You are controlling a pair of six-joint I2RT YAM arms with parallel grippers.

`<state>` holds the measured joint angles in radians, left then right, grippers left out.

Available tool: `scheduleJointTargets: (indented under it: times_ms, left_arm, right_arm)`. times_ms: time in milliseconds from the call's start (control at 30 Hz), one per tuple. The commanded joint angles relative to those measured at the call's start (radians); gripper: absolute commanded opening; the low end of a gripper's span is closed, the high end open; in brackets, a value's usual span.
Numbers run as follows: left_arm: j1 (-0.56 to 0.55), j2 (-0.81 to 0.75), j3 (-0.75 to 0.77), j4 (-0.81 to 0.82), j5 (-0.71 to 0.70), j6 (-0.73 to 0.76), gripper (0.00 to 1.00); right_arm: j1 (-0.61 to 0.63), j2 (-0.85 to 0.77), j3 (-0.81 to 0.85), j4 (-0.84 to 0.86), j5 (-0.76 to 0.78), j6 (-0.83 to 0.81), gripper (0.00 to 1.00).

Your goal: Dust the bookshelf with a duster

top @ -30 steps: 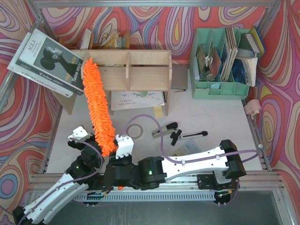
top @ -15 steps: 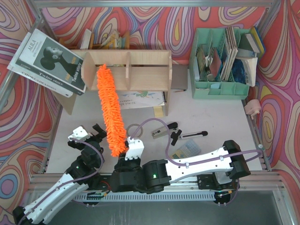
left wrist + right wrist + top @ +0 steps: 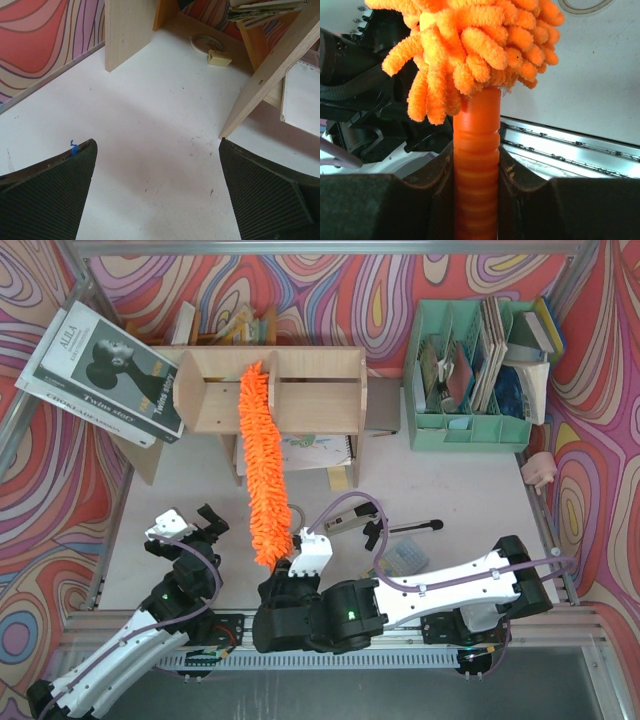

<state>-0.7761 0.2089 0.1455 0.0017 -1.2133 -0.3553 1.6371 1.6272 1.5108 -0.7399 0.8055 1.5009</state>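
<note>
**Duster clamped by the handle, head reaching onto the shelf**

The pads [image 3: 437, 200] of your right gripper [image 3: 476, 170] are pinched narrow on the ribbed orange handle of the duster [image 3: 262, 455], just below the shaggy head. The head runs far across the table [image 3: 450, 480], and its tip lies over the bookshelf [image 3: 310, 390], just left of the central divider [image 3: 272, 375]. Your left gripper [image 3: 157, 195] hangs spread wide with nothing in it, just left of the duster's near end.

The shelf looks light. A hard sideways sweep could shove it or snag the tip on the divider. The round handle could also twist in your pads.

To the left, the leaning book [image 3: 105, 365] crowds the side panel. To the right, the shelf top is open, and the green organizer [image 3: 470, 425] stands well apart.
</note>
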Motion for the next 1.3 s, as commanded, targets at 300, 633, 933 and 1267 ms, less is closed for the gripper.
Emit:
scheduleJointTargets:
  times_ms: [300,633,933,1267]
  left_arm:
    - [0.003,0.014,-0.004,0.012,-0.014,-0.004,0.99]
    - [0.003,0.009,-0.004,0.009,-0.016,-0.005,0.98]
    - [0.003,0.011,-0.004,0.01,-0.016,-0.005,0.98]
    - [0.003,0.001,-0.006,0.007,-0.017,-0.005,0.98]
  right_arm:
    - [0.001,-0.002,-0.001,0.033,0.054,-0.031,0.0]
    - [-0.069,0.014,-0.04,0.235,-0.138,-0.225,0.0]
    - [-0.069,0.04,0.001,0.217,-0.147,-0.242,0.0]
    - [-0.062,-0.042,-0.092,0.051,-0.037,0.036,0.0]
